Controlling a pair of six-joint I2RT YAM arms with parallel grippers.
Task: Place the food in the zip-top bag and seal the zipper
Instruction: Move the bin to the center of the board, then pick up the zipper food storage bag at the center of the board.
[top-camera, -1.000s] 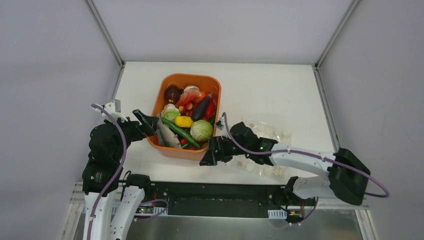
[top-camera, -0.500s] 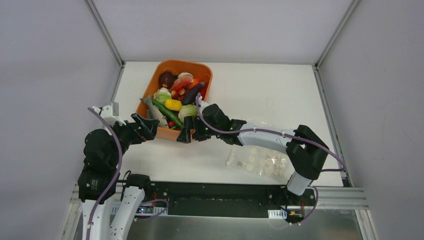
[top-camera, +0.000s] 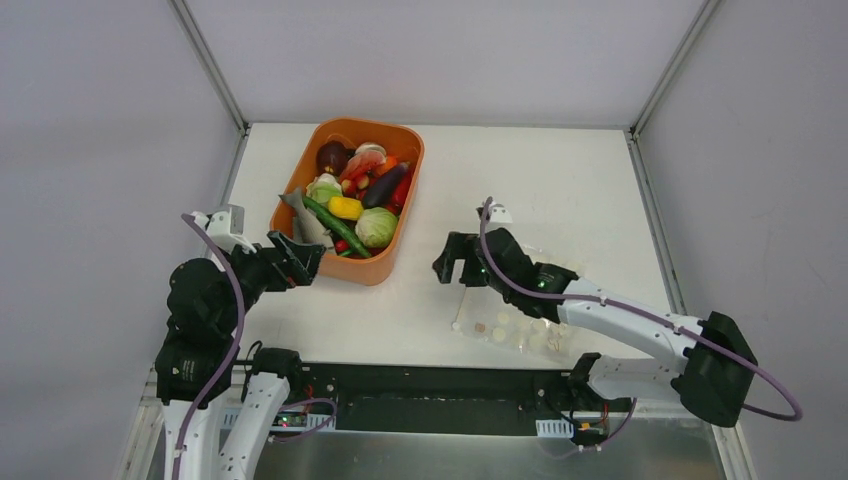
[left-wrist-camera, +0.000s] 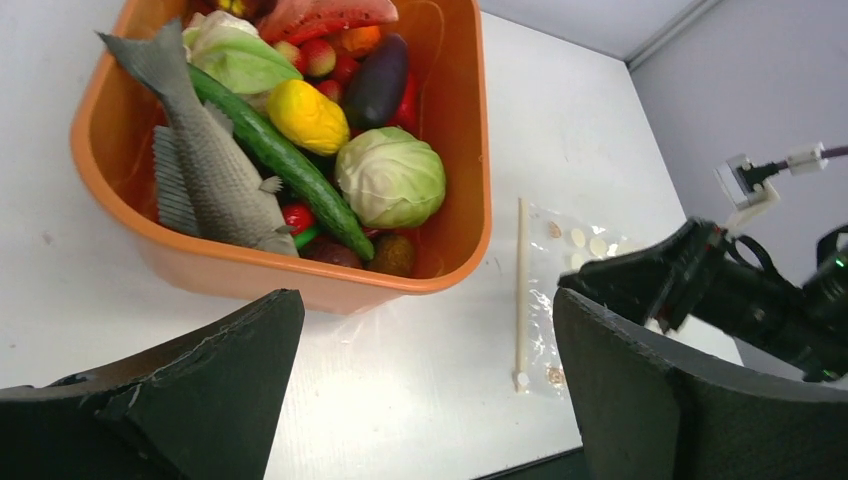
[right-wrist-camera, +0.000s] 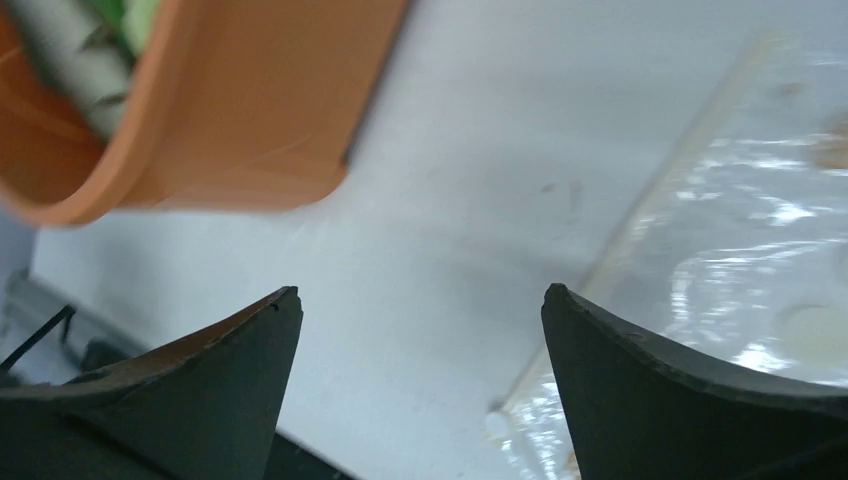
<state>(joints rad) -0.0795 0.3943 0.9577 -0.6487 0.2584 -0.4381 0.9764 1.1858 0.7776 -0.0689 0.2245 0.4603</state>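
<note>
Since half a second ago the right gripper (top-camera: 452, 270) has come away from the near rim of the orange tub (top-camera: 388, 262); it now hangs over the white table (top-camera: 560, 180), between the tub and the zip-top bag (top-camera: 520, 325). The tub itself lies where it was half a second ago.

In the top view the tub is at 10 o'clock from this gripper and the bag at 4 o'clock, partly under the arm. In the right wrist view the right gripper (right-wrist-camera: 415, 300) has its two fingers wide apart with only bare table between them; the tub corner is at 10 o'clock, and the zipper (right-wrist-camera: 650, 190) runs as a pale strip along the bag's (right-wrist-camera: 740, 250) edge at 2 o'clock.

The left gripper (top-camera: 300, 258) is just beside the near left corner of the tub, at 7 o'clock from its middle; in the left wrist view the left gripper (left-wrist-camera: 425, 300) is also spread wide and holds nothing.

All the food we can see is in the tub (left-wrist-camera: 330, 290): a green cabbage (left-wrist-camera: 390, 178), a yellow pepper (left-wrist-camera: 310, 115), a long cucumber (left-wrist-camera: 290, 170), a grey fish (left-wrist-camera: 205, 170), a purple eggplant (left-wrist-camera: 377, 82) and a red melon slice (left-wrist-camera: 325, 15). The bag (left-wrist-camera: 570, 260) lies flat on the table at 4 o'clock from the tub, apart from it, and its zipper (left-wrist-camera: 520, 280) is on the side facing the tub; we see no food in the bag.
</note>
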